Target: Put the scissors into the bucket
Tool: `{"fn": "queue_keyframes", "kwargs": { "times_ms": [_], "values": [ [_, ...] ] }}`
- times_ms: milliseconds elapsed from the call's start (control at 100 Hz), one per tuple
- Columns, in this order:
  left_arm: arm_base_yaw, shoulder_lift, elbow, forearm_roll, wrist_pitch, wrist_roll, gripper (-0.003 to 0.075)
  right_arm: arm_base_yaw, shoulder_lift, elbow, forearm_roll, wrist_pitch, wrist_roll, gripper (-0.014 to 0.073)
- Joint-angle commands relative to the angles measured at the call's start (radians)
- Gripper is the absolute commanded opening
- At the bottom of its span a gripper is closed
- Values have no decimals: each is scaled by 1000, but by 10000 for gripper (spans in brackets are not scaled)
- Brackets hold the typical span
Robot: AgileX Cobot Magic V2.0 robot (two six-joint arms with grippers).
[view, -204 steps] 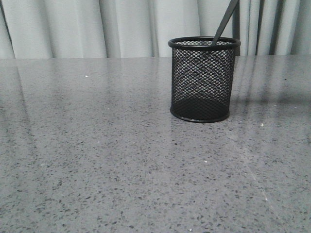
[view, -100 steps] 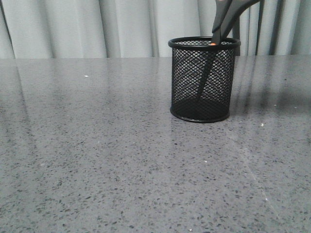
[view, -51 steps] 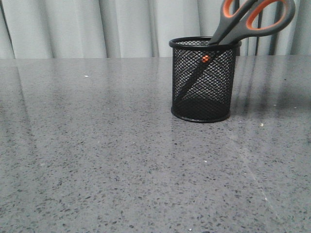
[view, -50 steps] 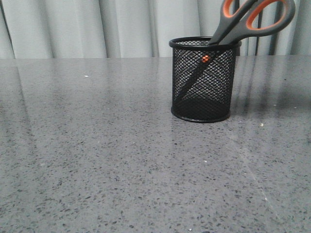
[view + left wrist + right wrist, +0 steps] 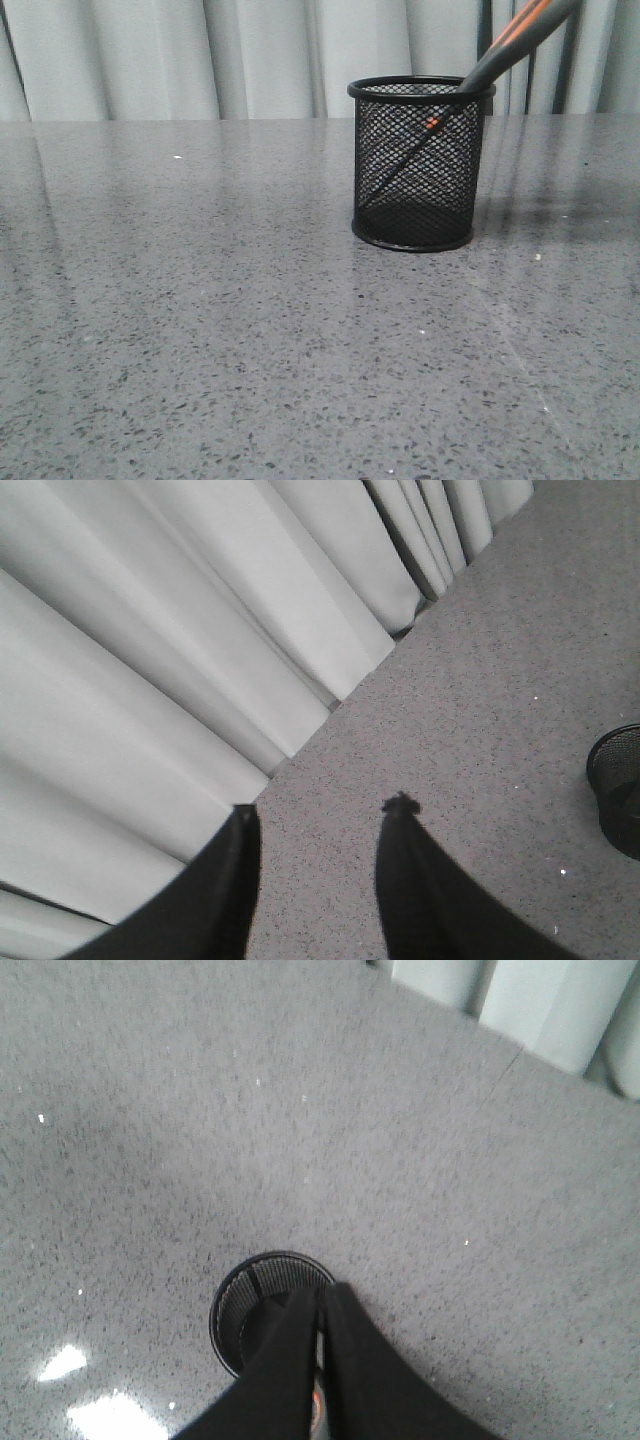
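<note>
The black wire-mesh bucket [image 5: 382, 200] stands on the grey table, right of centre. The scissors [image 5: 512, 42] lean in it, blades down inside the mesh, grey and orange handles sticking out edge-on past the rim toward the upper right. In the right wrist view my right gripper [image 5: 322, 1295] hangs over the bucket [image 5: 245, 1305], its fingers pressed almost together with a sliver of the orange handle [image 5: 316, 1406] between them. My left gripper [image 5: 322, 810] is open and empty above bare table near the curtain, and the bucket [image 5: 618, 788] shows at the edge of that view.
The speckled grey tabletop [image 5: 200, 330] stretches out in front and to the left of the bucket. A pale curtain [image 5: 200, 55] hangs along the table's far edge.
The scissors came down blades-first into the bucket. Since half a second ago their handles have turned from face-on to edge-on and the scissors lean lower across the rim.
</note>
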Motion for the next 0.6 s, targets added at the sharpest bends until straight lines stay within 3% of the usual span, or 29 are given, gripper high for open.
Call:
{"fn": "queue_keyframes", "kwargs": {
  "times_ms": [0, 50, 230, 370, 490, 590],
  "values": [
    [4, -26, -27, 1, -17, -32, 78, -7, -71, 12, 8, -101, 1, -54],
    [4, -26, -27, 14, -17, -51, -22, -7, -101, 54, 8, -142, 1, -54],
    [4, -42, 2, 24, -17, -106, -20, -7, -252, 287, 10, -381, 1, -54],
    [4, -115, 142, 24, -64, -125, -20, -7, -388, 488, 27, -573, 1, -54],
    [4, -236, 371, 14, -261, -149, -20, -7, -506, 648, 48, -690, 1, -54],
    [4, -373, 637, -2, -525, -172, -20, -7, -595, 776, 75, -771, 1, -54]
  ]
}}
